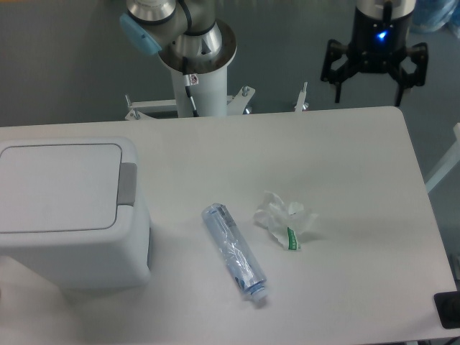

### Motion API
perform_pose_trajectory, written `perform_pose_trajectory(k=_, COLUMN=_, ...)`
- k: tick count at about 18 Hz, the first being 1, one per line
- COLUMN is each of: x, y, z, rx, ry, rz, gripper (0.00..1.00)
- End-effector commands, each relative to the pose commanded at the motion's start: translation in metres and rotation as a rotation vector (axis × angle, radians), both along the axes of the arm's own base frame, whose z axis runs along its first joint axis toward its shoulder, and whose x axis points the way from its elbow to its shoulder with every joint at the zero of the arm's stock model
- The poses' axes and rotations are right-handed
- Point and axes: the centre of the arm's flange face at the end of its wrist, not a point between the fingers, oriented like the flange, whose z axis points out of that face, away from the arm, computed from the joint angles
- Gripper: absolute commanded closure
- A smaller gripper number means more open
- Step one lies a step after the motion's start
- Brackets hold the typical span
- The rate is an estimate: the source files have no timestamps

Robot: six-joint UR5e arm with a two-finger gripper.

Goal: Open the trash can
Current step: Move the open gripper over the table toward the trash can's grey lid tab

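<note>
The trash can (72, 244) is a large boxy white bin standing at the left of the white table. Its flat lid (61, 187) lies shut, and the grey push tab (128, 183) sits at the lid's right edge. My gripper (374, 75) hangs at the top right, beyond the table's far edge and far from the bin. Its black fingers (335, 66) are spread wide apart and hold nothing. A blue light glows on its body.
A clear plastic bottle (233, 250) lies on its side mid-table. A crumpled white wrapper (285, 221) lies to its right. The arm's white base (195, 68) stands behind the far edge. A black object (448, 310) sits at the lower right corner.
</note>
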Motion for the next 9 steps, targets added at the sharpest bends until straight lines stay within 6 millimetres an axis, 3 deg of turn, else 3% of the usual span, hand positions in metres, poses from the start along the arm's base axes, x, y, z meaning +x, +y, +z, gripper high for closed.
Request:
perform_pose_trajectory(k=5, x=0.004, y=0.01, z=0.001, rx=0.028, ry=-0.01, rz=0.017, gripper=0.0)
perform_pose_trajectory(k=9, x=0.012, y=0.011, z=-0.012, rx=0.029, ry=-0.038, rz=0.021, gripper=0.0)
